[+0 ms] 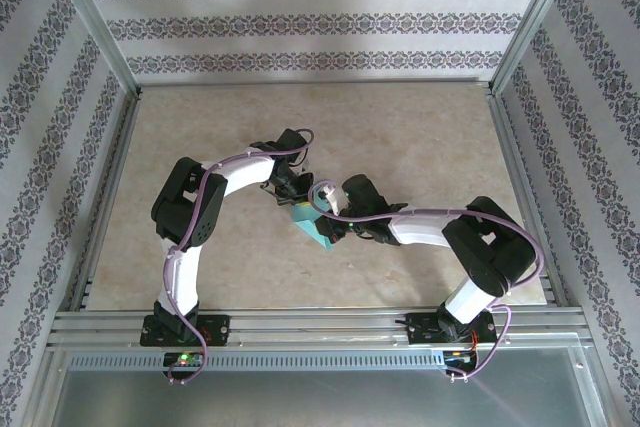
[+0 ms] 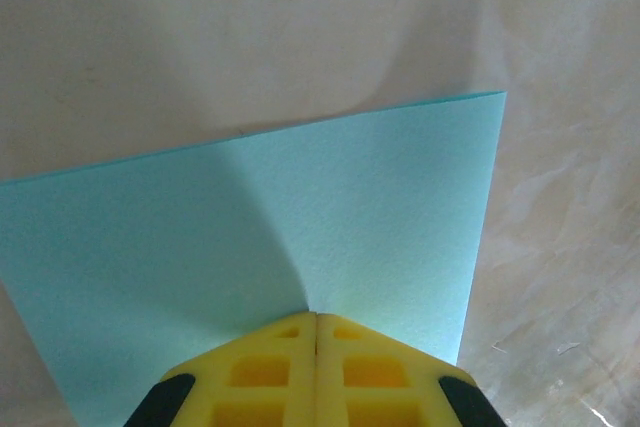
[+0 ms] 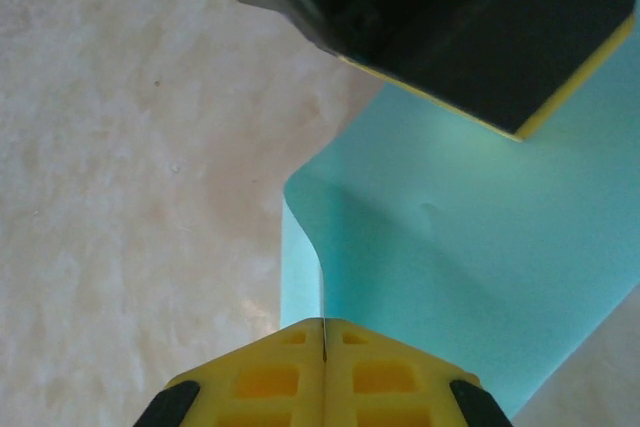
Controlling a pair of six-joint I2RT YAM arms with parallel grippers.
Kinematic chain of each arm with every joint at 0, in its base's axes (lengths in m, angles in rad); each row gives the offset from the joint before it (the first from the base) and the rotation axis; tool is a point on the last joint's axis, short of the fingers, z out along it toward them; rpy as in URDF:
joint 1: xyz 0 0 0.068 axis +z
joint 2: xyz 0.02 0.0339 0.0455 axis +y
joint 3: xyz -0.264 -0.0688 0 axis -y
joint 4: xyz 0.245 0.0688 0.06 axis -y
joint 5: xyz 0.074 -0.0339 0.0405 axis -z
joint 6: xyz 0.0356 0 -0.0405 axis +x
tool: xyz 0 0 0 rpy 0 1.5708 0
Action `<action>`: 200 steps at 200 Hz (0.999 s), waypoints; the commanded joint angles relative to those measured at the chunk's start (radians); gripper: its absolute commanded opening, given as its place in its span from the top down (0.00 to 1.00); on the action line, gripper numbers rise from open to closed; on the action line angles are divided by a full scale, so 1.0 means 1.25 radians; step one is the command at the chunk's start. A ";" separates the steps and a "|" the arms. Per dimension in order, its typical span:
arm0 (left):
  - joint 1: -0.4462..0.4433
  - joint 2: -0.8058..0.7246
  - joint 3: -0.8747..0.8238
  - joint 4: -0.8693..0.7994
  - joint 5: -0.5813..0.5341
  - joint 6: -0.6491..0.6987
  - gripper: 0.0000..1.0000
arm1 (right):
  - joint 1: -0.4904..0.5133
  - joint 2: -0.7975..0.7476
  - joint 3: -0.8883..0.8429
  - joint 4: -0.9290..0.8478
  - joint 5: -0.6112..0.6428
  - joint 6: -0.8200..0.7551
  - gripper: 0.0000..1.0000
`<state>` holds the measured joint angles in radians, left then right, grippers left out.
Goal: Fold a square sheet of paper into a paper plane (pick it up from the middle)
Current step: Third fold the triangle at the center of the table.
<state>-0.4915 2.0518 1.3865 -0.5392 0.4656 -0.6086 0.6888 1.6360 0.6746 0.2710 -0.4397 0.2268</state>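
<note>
So, the paper plane [image 1: 308, 225] is found near the middle of the table [image 1: 420, 137], pinched between the two arms. From the top camera it is seen as a small light-blue wedge. Whether it is lifted off the surface or touching it can't really be told.

The left gripper [image 2: 316, 319] is clamped on the paper plane [image 2: 300, 197]. Its yellow fingers [image 2: 260, 372], moulded with square pockets and tipped with black at the outer corners, are pressed flat together, and the sheet is nipped right at the seam. A matte, slightly grainy paper texture is shown there, with one crisp square corner at the upper right and a soft crease fanning out from the pinch.

The right gripper [image 3: 324, 325] is closed on the paper plane [image 3: 450, 277] too. A thin paper edge is caught in the slit between the same sort of waffled yellow fingers [image 3: 265, 382]. Just beside that, the sheet is bowed into a rounded fold, smooth and a bit glossy. The left gripper's black, yellow-edged body [image 3: 450, 27] is seen above it.

The tabletop is a beige, marbled, faintly crinkled surface, framed by aluminium rails [image 1: 300, 322] and patterned wallpaper [image 1: 320, 22].
</note>
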 commanded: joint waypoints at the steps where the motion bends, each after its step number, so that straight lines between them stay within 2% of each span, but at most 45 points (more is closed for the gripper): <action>1: -0.013 0.035 0.003 -0.051 -0.008 0.024 1.00 | -0.012 0.015 0.027 -0.036 0.034 0.011 1.00; 104: -0.014 0.036 -0.002 -0.046 0.006 0.029 1.00 | -0.015 0.037 0.055 -0.084 0.102 0.019 1.00; 200: -0.014 0.036 -0.005 -0.042 0.012 0.029 1.00 | -0.016 0.053 0.070 -0.111 0.121 0.020 1.00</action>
<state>-0.4911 2.0544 1.3865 -0.5388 0.4858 -0.6006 0.6823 1.6924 0.7395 0.1513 -0.3130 0.2382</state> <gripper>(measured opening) 0.048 0.046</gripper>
